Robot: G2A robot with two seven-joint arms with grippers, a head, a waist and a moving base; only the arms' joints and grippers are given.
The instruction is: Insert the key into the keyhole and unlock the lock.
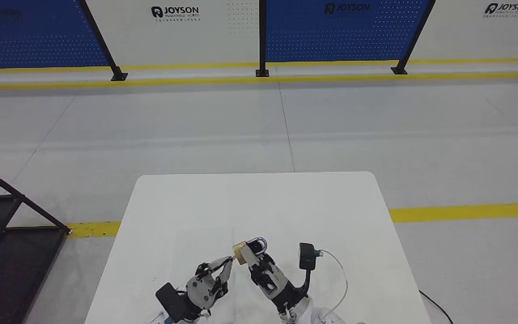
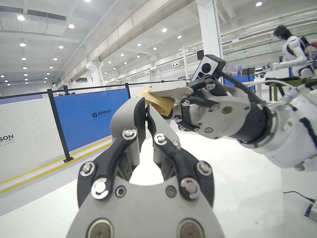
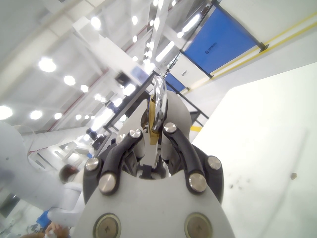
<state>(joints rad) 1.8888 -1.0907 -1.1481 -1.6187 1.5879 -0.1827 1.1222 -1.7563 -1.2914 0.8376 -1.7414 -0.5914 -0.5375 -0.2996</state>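
Observation:
A brass padlock (image 2: 158,102) with a chrome shackle (image 3: 159,97) is held above the white table (image 1: 243,202) near its front edge, with my right gripper (image 3: 154,117) shut on its body (image 3: 153,127). In the top view the padlock (image 1: 243,251) sits between both grippers. My left gripper (image 2: 146,115) is shut on a thin dark key (image 2: 147,118), right against the padlock's lower end. Whether the key is in the keyhole cannot be told. In the top view my left gripper (image 1: 223,270) is left of my right gripper (image 1: 257,261).
A white cable (image 1: 340,279) loops over the table by the right arm, and a black camera block (image 1: 307,255) sticks up beside it. A small box on a cord (image 2: 310,209) lies nearby. Small specks (image 3: 293,175) dot the tabletop. Blue and white fence panels (image 1: 340,28) stand far behind.

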